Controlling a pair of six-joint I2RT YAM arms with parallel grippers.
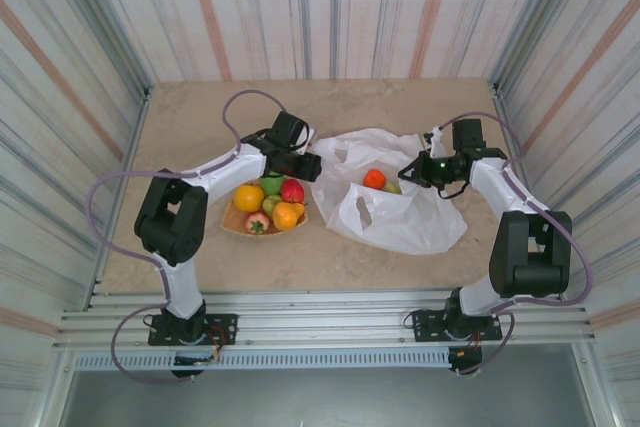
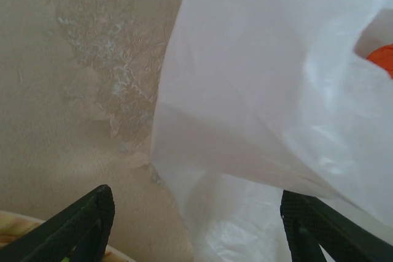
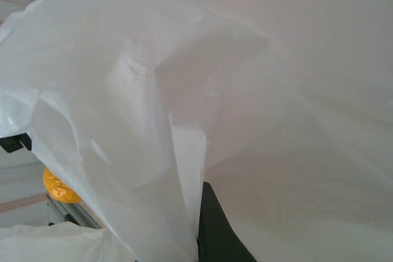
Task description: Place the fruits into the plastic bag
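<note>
Trouble, judged from the top view, would come from the bag's mouth. The right arm (image 1: 490,182) is holding up the rim of the plastic bag (image 1: 400,222) with its jaws clamped on the film. If that thin film slips free, the opening could collapse over the orange fruit (image 1: 374,179) lying inside. The left arm (image 1: 230,160) is reaching forward, bent at the elbow, with its wrist hanging over the far side of the wooden plate (image 1: 232,228), where the other fruits (image 1: 268,203) are sitting in a heap.

In the left wrist view, the jaws are standing apart and empty. One finger (image 2: 80,225) is hovering over the surface (image 2: 73,59) and the other is sitting just beside the bag's wall, so a careless swing could snag it.

In the right wrist view, the film is draping over a dark finger (image 3: 215,234), hiding the pinch itself.
</note>
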